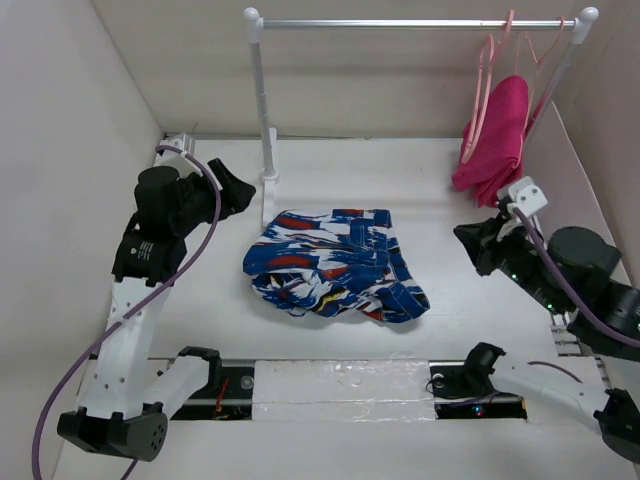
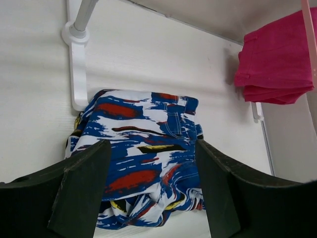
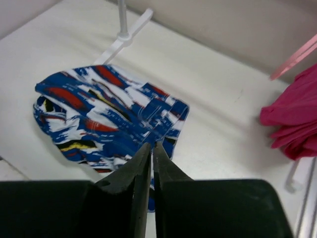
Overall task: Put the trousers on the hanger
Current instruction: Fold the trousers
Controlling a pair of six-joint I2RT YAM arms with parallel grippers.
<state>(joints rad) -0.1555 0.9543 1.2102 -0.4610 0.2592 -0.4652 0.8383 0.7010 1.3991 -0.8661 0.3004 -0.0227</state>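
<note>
Left gripper (image 2: pixel 151 148) hangs wide open and empty with the crumpled trousers (image 2: pixel 148 124) on the desk (image 2: pixel 148 59) just ahead of it, while the right gripper (image 3: pixel 152 148), pinched shut on nothing, faces that heap, the hanger (image 1: pixel 485 95) up on the rail (image 1: pixel 400 22) to its right.

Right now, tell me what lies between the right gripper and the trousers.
Nothing: only bare white table separates the right gripper from the trousers. The top view shows that gap plainly.
</note>
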